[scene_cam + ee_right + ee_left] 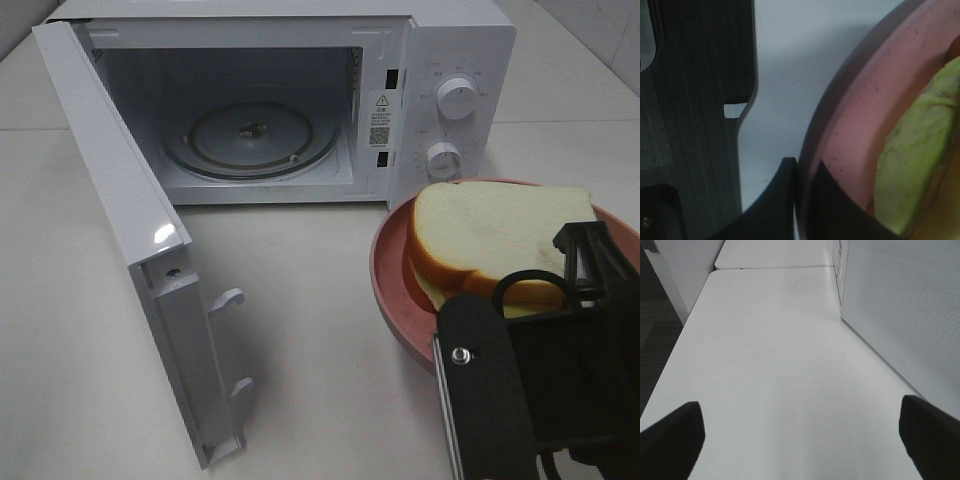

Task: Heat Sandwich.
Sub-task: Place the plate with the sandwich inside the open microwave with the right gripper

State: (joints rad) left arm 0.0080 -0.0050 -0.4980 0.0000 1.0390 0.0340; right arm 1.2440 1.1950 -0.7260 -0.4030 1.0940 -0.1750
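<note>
Right end effector (801,197) clamping pink plate (850,115), sandwich (500,235) on it, microwave (440,50) open

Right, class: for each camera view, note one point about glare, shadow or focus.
Exterior high: a bright glare spot on the microwave door; left wrist: the left tool looks dark and blurred; right wrist: the pink plate throws a soft shadow onto the table.
</note>
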